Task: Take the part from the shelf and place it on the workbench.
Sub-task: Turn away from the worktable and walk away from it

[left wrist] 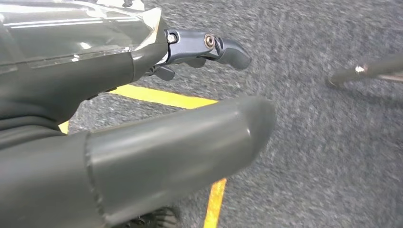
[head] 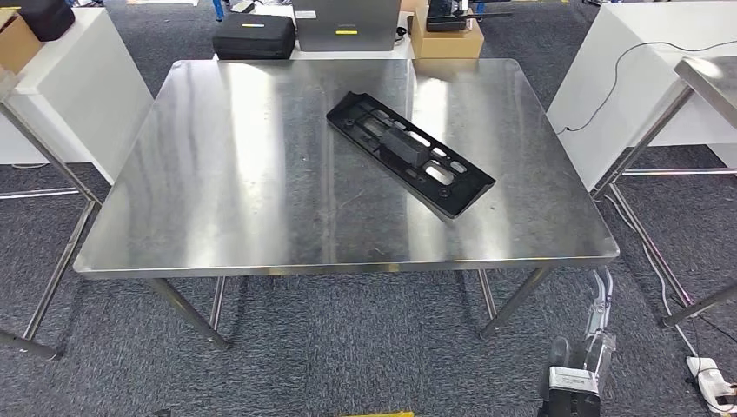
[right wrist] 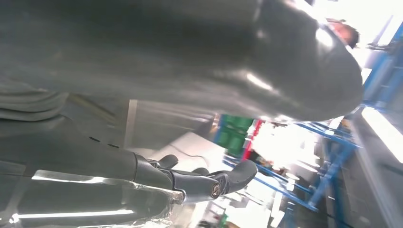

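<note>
The big shiny metal table (head: 243, 174) stands on grey carpet (head: 365, 347), and the long black part (head: 409, 153) lies flat on it at a slant, toward the right side and away from every edge. The left hand (left wrist: 142, 142) hangs over the carpet near a yellow line (left wrist: 161, 97), its fingers (left wrist: 209, 47) stretched out and holding nothing. The right hand (right wrist: 190, 71) is empty too, with its fingers (right wrist: 214, 183) spread apart.
</note>
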`<move>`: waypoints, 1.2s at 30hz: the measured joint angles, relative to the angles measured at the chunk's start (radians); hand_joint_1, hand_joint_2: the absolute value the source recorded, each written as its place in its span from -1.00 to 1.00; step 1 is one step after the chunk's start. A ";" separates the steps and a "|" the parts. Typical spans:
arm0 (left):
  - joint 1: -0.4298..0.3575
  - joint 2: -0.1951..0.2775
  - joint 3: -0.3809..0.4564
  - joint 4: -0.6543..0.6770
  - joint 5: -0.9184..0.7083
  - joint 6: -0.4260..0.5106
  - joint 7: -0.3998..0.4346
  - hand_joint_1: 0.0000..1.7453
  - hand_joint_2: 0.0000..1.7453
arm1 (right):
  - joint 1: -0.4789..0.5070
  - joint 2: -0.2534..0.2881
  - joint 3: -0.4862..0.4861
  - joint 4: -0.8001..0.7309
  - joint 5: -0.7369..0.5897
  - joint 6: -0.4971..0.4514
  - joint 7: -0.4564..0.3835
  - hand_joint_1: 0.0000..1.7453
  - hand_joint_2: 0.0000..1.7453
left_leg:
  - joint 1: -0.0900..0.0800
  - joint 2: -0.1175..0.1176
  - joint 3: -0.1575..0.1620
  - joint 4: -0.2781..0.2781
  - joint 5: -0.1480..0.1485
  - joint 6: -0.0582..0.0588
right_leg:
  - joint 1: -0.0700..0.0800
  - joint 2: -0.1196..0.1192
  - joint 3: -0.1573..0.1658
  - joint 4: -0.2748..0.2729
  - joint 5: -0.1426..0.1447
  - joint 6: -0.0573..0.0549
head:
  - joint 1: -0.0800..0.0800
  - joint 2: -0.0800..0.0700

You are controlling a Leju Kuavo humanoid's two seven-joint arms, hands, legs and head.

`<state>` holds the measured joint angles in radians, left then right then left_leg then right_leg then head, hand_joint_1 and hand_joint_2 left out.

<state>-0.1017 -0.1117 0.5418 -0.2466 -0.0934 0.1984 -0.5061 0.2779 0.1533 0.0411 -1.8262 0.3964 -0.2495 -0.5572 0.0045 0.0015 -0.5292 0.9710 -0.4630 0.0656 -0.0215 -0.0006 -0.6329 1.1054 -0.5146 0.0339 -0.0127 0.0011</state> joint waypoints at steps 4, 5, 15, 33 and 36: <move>0.000 -0.005 0.002 0.000 -0.009 0.008 0.004 -1.00 -1.00 | -0.010 0.007 -0.031 0.086 0.010 -0.015 0.025 -1.00 -1.00 | -0.010 0.002 -0.053 0.003 0.041 0.005 | 0.001 0.000 -0.014 0.164 -0.068 0.009 | 0.008 0.000; -0.001 -0.006 0.003 0.000 -0.010 0.008 0.004 -1.00 -1.00 | -0.012 0.009 -0.037 0.103 0.012 -0.017 0.025 -1.00 -1.00 | -0.013 0.002 -0.064 0.004 0.051 0.004 | 0.002 0.000 0.023 0.127 -0.048 0.015 | 0.009 0.000; -0.004 -0.014 0.013 0.000 -0.032 0.030 0.022 -1.00 -1.00 | -0.160 0.035 -0.163 0.558 -0.052 -0.092 0.067 -1.00 -1.00 | -0.007 -0.002 -0.132 0.097 -0.009 -0.048 | 0.014 -0.007 0.164 -0.168 0.028 -0.045 | 0.003 0.000; 0.025 -0.014 0.060 0.021 -0.085 0.150 0.182 -1.00 -1.00 | -0.309 -0.049 -0.359 1.572 0.051 -0.314 0.658 -1.00 -1.00 | -0.004 0.005 -0.037 0.009 0.023 0.002 | 0.003 -0.008 -0.033 0.140 -0.072 -0.001 | 0.008 0.000; 0.040 -0.015 0.038 0.035 -0.155 0.210 0.313 -1.00 -1.00 | -0.309 -0.044 -0.360 1.590 0.063 -0.290 0.673 -1.00 -1.00 | -0.012 0.010 -0.080 0.011 0.058 0.000 | 0.004 -0.007 0.049 0.107 -0.042 0.019 | 0.009 0.000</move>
<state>-0.0616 -0.1264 0.5794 -0.2121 -0.2483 0.4081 -0.1929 -0.0315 0.1095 -0.3194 -0.2362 0.4591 -0.5390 0.1158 -0.0072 0.0117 -0.6088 0.9817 -0.4047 0.0658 -0.0174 -0.0075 -0.5843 1.2125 -0.5562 0.0533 -0.0036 0.0011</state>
